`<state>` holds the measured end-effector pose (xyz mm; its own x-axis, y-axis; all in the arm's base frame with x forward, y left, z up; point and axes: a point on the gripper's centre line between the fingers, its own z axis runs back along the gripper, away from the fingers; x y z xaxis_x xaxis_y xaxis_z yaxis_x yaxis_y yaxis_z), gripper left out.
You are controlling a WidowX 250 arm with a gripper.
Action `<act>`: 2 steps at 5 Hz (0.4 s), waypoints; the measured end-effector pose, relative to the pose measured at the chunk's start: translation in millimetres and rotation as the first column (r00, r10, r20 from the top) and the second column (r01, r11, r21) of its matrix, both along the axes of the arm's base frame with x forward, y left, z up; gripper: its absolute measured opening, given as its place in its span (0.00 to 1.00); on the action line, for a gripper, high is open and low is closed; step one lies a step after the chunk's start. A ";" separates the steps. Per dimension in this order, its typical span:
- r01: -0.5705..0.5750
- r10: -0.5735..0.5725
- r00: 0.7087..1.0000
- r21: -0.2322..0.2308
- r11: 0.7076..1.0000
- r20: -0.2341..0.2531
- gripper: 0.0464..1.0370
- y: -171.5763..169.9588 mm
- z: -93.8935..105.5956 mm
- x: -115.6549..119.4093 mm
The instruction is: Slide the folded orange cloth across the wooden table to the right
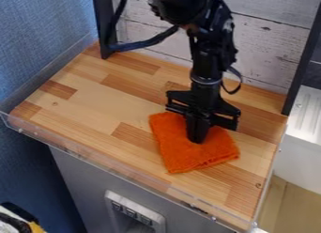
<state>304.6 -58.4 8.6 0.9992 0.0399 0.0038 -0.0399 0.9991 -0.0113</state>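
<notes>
Touching orange cloth [174,155], black gripper [197,140]; wooden counter [100,110] beside blue wall [44,39].

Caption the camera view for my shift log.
End effector down at an orange cloth on a wooden counter, whitish plank wall behind.

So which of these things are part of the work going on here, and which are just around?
Part of the work:
- gripper, down at the cloth
- orange cloth
- wooden tabletop, under the cloth

Just around:
- grey panel on the front, below the tabletop
- white ridged surface, right edge of view
</notes>
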 end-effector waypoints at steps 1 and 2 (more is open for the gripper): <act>0.035 -0.035 0.999 0.006 0.999 0.010 0.01 -8.4 0.0 4.5; 0.055 -0.055 0.998 0.010 0.998 0.011 0.01 -10.5 0.7 5.1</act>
<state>309.8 -68.9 9.3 0.9998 -0.0148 0.0153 0.0148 0.9999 -0.0020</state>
